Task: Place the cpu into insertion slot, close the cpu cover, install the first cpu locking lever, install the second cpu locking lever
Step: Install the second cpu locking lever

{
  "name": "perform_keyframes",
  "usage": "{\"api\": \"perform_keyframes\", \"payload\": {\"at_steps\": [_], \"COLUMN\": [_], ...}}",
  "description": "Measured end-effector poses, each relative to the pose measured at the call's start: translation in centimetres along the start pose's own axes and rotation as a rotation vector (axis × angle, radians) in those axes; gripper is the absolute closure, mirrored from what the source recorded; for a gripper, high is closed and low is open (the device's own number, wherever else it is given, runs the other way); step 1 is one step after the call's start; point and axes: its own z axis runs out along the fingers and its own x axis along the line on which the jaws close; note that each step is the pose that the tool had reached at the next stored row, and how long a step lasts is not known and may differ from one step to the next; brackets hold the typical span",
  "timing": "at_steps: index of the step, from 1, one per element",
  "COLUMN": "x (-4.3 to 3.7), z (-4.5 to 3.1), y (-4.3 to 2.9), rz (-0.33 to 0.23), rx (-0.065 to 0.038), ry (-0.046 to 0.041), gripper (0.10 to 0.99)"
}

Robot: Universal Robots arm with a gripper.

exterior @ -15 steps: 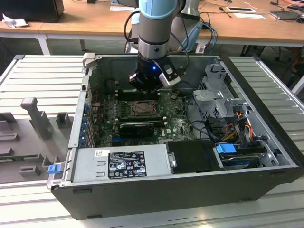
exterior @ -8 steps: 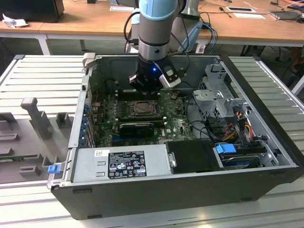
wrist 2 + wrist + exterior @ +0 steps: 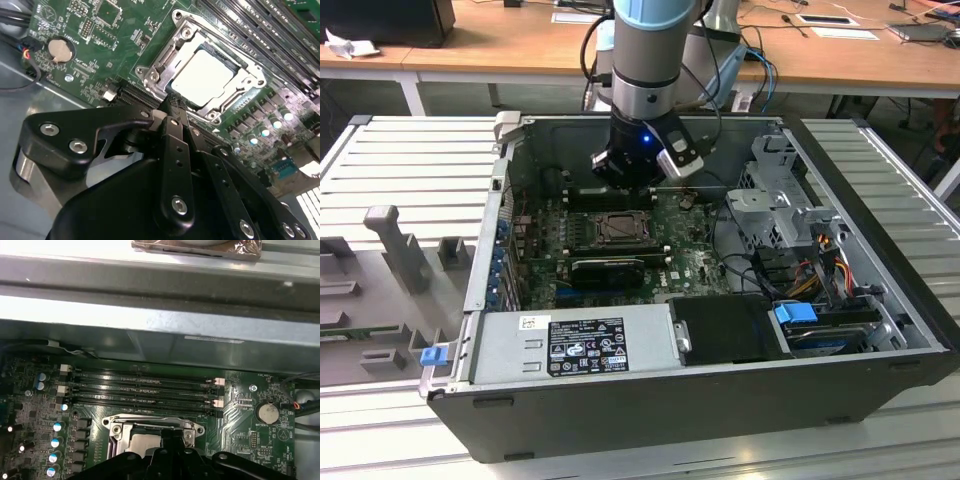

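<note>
Just beyond black end effector (image 3: 172, 107) fingertips | dull-silver square cpu (image 3: 202, 75) seated in black-rimmed insertion slot, silver-grey cover frame (image 3: 165, 50) lowered | fingers pressed together, empty | advise pressing levers slowly, squarely.

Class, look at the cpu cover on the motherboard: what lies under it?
Through the central cut-out of the cpu cover, the cpu shows its silver top, seated in the insertion slot. The slot's pin field is covered by the chip. The gripper hangs beside the socket.
</note>
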Motion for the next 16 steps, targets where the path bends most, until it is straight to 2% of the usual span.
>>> {"api": "perform_keyframes", "payload": {"at_steps": [3,8,9,14,16], "x": [0.00,0.06,0.06,0.10,0.14], "z": [-0.05,-0.12,-0.83,-0.92,-0.98], "y": [-0.05,-0.72,-0.69,-1.16,-1.59], "rz": [0.000,0.000,0.000,0.000,0.000], "rx": [0.000,0.000,-0.001,-0.001,-0.001], "ry": [0.0003,0.0001,0.0006,0.0006,0.0006], "gripper": [0.980,0.980,0.980,0.980,0.980]}}
